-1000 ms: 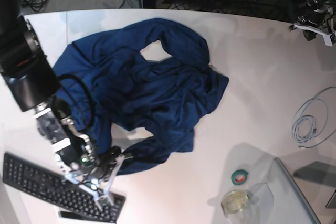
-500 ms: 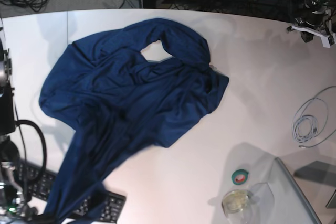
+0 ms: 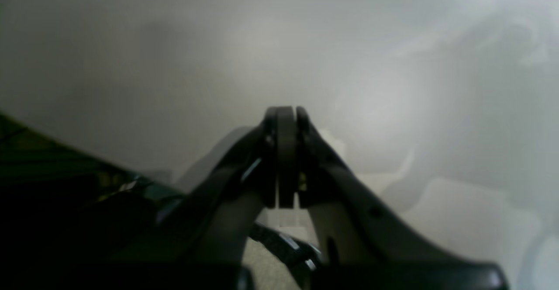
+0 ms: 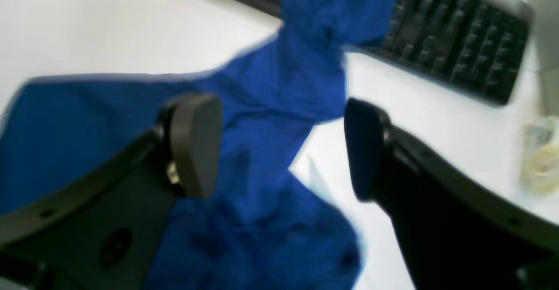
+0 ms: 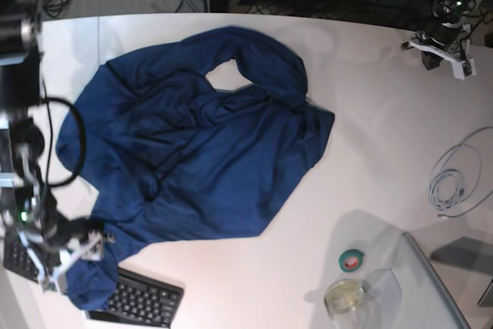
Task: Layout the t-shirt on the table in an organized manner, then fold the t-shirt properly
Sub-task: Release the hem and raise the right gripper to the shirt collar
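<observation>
Wrist and base views show t-shirt (image 4: 279, 89) draped over keyboard (image 4: 454, 36)

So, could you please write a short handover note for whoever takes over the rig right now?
Right gripper: open, fabric lying below the jaws, no grip visible.
Left gripper: shut, empty, over bare table at the far corner.
T-shirt: crumpled on the table, one end draped over the keyboard.
Done: shirt partly spread.
Left: pull it off the keyboard, flatten it, straighten the sleeves, then fold.
</observation>
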Available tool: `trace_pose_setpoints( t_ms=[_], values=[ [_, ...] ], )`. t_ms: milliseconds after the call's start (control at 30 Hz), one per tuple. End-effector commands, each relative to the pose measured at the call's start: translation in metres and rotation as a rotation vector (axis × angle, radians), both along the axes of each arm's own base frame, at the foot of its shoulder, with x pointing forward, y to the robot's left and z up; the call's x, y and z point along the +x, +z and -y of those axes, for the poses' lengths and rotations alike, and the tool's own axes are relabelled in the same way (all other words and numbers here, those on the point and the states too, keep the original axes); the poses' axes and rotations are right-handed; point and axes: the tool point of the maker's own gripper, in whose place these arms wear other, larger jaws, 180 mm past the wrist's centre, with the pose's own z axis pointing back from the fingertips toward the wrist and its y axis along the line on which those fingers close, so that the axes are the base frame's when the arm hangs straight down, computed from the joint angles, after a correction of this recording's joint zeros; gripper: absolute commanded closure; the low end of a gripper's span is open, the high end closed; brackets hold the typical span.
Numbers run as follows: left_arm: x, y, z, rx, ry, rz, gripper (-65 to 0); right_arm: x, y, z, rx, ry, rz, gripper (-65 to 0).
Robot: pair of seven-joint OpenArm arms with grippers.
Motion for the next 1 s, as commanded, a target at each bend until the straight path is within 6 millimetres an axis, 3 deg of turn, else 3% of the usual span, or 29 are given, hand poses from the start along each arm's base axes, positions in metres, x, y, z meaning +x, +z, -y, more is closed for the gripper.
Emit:
trace_pose_setpoints(
  t_ms=[0, 133, 233, 433, 533, 867, 900, 967],
  values=[
    [0.009, 0.01, -0.002, 0.022, -0.02, 0.036, 0.0, 0.001, 0.021, 0.002, 0.019, -0.017, 0.073, -40.4],
    [0.019, 0.004, 0.021, -0.002, -0.088, 0.028, 0.0, -0.063, -0.012, 0.008, 0.118, -0.123, -0.004, -40.2],
    [0.025, 0.003, 0.034, -0.012, -0.126, 0.03, 0.0, -0.112, -0.053, 0.018, 0.159, -0.211, -0.107, -40.4],
    [0.027, 0.003, 0.036, -0.016, -0.135, 0.033, 0.0, -0.187, -0.108, 0.016, 0.163, -0.249, -0.283, -40.5],
    [0.027, 0.003, 0.037, -0.016, -0.136, 0.033, 0.0, -0.206, -0.124, 0.009, 0.183, -0.274, -0.283, -40.5],
    [0.026, 0.004, 0.049, -0.046, -0.215, 0.037, 0.0, -0.221, -0.176, 0.018, 0.198, -0.34, -0.362, -38.6],
    [0.025, 0.003, 0.049, -0.047, -0.215, 0.036, 0.0, -0.222, -0.177, 0.017, 0.198, -0.337, -0.364, -35.7],
    [0.023, 0.002, 0.049, -0.048, -0.214, 0.03, 0.0, -0.224, -0.177, 0.016, 0.201, -0.334, -0.366, -21.2]
  ],
)
